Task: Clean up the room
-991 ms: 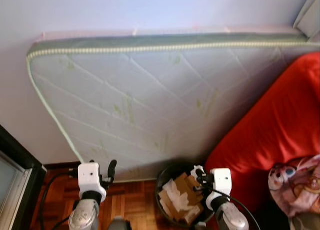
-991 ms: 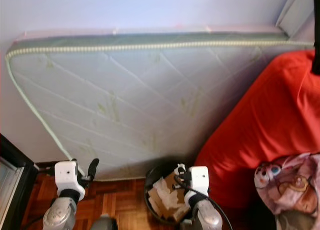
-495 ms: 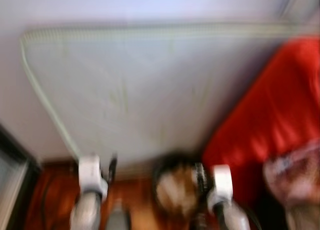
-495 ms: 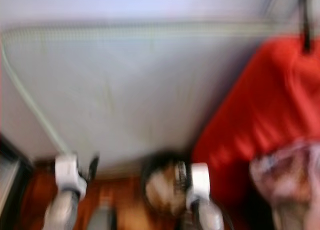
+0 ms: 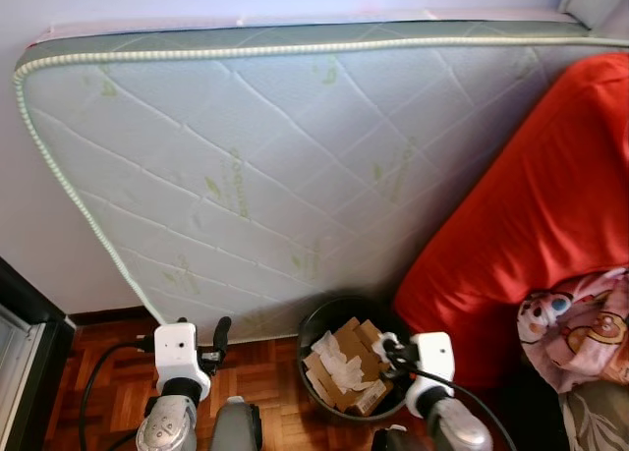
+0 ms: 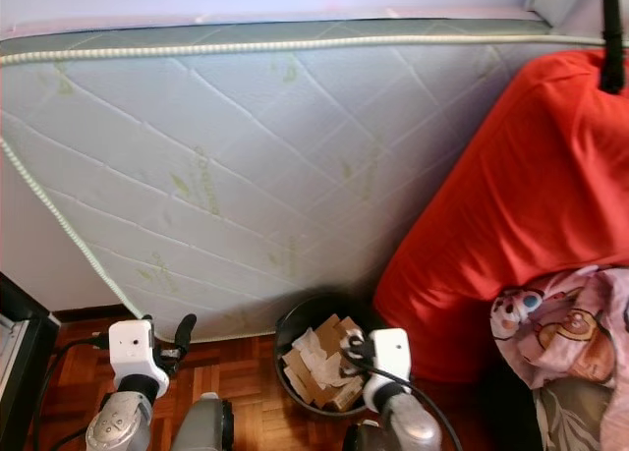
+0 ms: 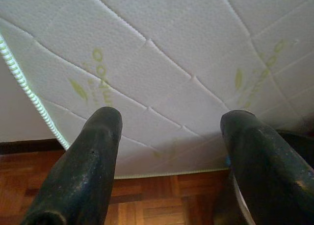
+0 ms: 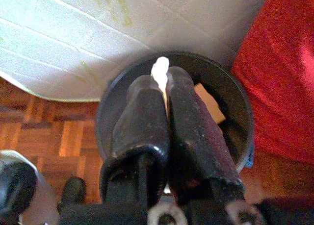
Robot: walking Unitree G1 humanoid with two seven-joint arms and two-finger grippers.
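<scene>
Scrap (image 8: 160,68): a small white sliver, paper or tissue by the look of it, thin and pale. It is pinched between the two black fingers (image 8: 142,112) of the right claw (image 8: 164,85), which are pressed together on it; only its tip stands out past the fingertips. Its long axis runs along the fingers, the free end pointing away from the wrist, toward the far rim of the bin.

Location: directly above the bin (image 5: 316,325), over its open mouth.

Bin: round, black, standing on the wood parquet floor (image 5: 118,372) at the foot of the mattress. Holds tan cardboard pieces (image 5: 356,335) and crumpled white paper (image 5: 342,367), heaped loosely (well filled).

Right claw, head view (image 5: 390,351): at the bin's right near rim, just over the contents.

Left claw (image 7: 167,132): fingers spread wide, holding nothing, hanging over the floor to the left of the bin and facing the mattress.

Surroundings:
- Mattress (image 5: 285,166): white quilted cover with green leaf print and green piping, propped on edge against the far wall, immediately behind the bin.
- Red cushion (image 5: 521,215): large, soft, to the right, crowding the bin's right side.
- Patterned cloth (image 5: 580,323): pink, cartoon print, near right.
- Dark cabinet (image 5: 25,343): at the left edge.
- Black cable (image 5: 93,387): hanging from the left claw beside the left arm.
</scene>
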